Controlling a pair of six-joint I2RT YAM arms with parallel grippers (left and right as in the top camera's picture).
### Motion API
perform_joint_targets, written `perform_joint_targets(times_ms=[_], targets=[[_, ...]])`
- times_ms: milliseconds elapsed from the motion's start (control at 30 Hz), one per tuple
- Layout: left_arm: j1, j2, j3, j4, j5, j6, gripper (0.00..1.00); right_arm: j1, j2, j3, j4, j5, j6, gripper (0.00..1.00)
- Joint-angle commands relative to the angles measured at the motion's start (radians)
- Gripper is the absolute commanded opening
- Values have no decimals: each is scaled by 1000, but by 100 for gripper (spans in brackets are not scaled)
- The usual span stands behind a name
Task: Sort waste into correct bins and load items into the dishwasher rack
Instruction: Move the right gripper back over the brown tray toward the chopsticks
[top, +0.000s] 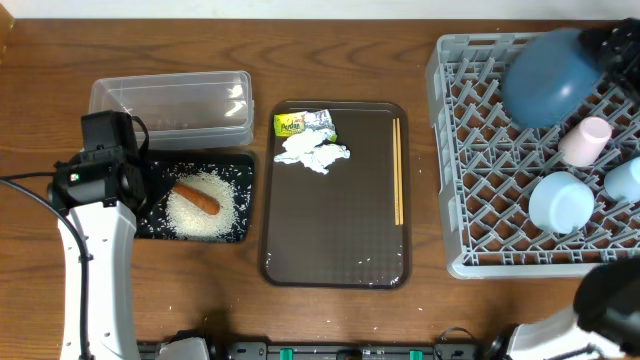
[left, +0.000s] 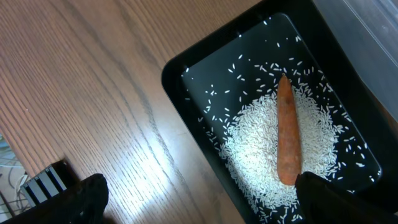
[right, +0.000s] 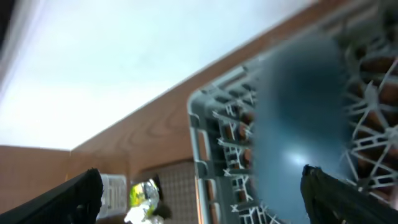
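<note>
Rice (top: 205, 215) and a carrot stick (top: 197, 196) lie overhead in the black tray (top: 245, 165) at 9 o'clock, food scraps kept together. The wrapper (top: 290, 125) and tissue (top: 312, 152) sit at the brown tray's (top: 335, 230) 11 o'clock corner, likely bound for the tub (top: 170, 105) at 10 o'clock. Chopsticks (top: 398, 170) lie along its 3 o'clock edge. The rack (top: 447, 160) at 3 o'clock holds the dark bowl (top: 545, 80), leaning at its 12 o'clock, and a small bowl (top: 560, 200).

From the left wrist, the left gripper (left: 199, 186) points down over the black tray, fingers spread wide and empty, the stick at 3 o'clock.

From the right wrist, the right gripper (right: 200, 177) tilts across the rack's corner, fingers spread, pinching nothing. The blurred bowl sits close at 3 o'clock.
</note>
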Motion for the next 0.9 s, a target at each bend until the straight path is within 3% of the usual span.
perform_joint_targets(times_ms=[0, 467, 600, 767, 867], targets=[[4, 2, 12, -6, -16, -5, 98, 8, -98, 1, 7, 66, 46, 99], [4, 2, 12, -6, -16, -5, 98, 145, -161, 1, -68, 180, 2, 99], [4, 2, 12, -6, -16, -5, 98, 279, -165, 1, -144, 222, -43, 99], [4, 2, 12, -6, -16, -5, 98, 544, -152, 0, -287, 467, -55, 99], [4, 2, 12, -6, -16, -5, 98, 705, -132, 0, -339, 630, 29, 99]])
